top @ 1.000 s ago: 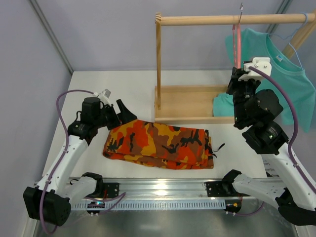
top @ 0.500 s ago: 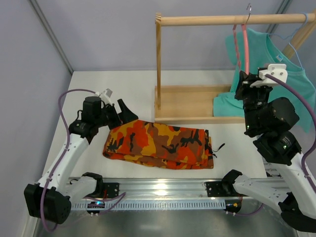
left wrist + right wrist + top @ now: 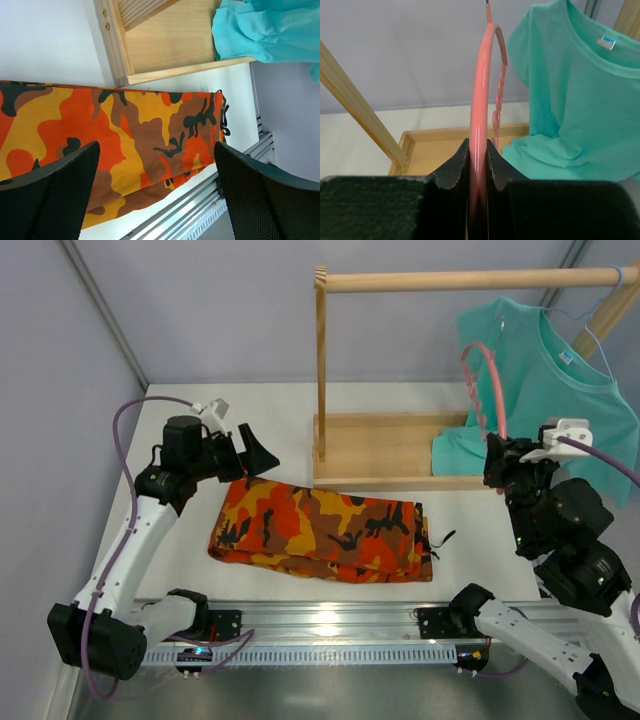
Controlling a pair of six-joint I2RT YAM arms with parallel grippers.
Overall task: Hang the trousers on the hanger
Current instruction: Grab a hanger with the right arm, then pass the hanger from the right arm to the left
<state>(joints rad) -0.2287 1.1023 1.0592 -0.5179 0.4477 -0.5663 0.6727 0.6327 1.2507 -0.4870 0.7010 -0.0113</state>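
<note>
Two tools: my right tool [image 3: 497,462] clamps the hanger [image 3: 487,380] below the rail of the wooden rack [image 3: 321,370]; my left tool [image 3: 243,455], spread wide, hovers over the trousers [image 3: 320,530] lying folded on the worktop [image 3: 250,405] before that rack.

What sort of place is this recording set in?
Most likely a lab test cell: a white table boxed in by plain grey panels, a small wooden garment rack and an aluminium mounting rail.

Wooden clothes rack [image 3: 321,380] stands at the back of the white table [image 3: 250,415], teal T-shirt [image 3: 560,390] hanging off its bar on a light-blue hanger [image 3: 596,341], hem bunched on the rack's base.
</note>
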